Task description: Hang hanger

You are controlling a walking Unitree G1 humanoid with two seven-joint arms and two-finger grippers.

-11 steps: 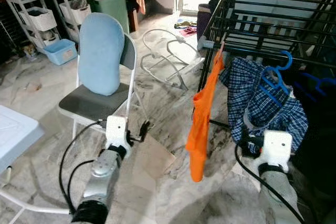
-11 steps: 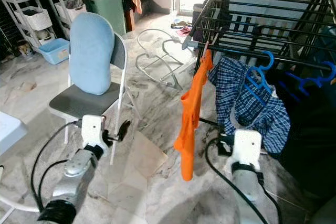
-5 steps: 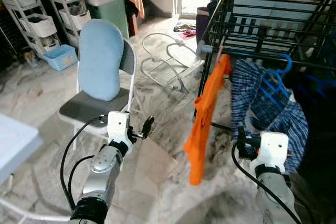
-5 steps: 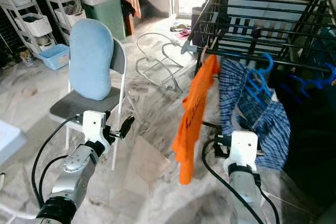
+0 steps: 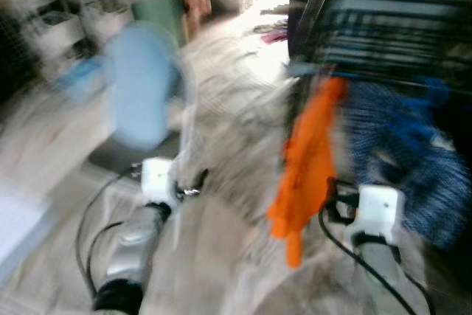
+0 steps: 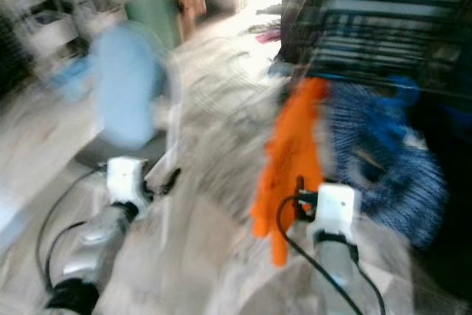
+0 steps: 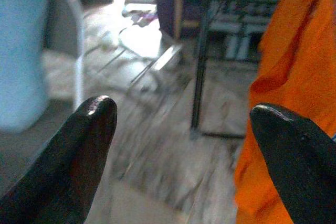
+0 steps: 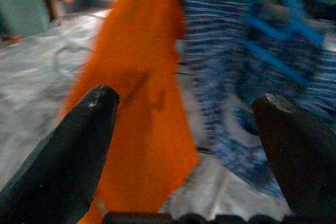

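Head views blurred: marble floor [image 5: 236,256], black drying rack [image 5: 391,27], orange garment [image 5: 310,167]; both grippers' jaws wide, empty.

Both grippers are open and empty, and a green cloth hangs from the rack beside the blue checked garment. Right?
Not quite: the cloth is orange, not green, as the right wrist view shows. The rest holds: left gripper and right gripper are open and empty, and the cloth hangs from the rack beside the checked garment.
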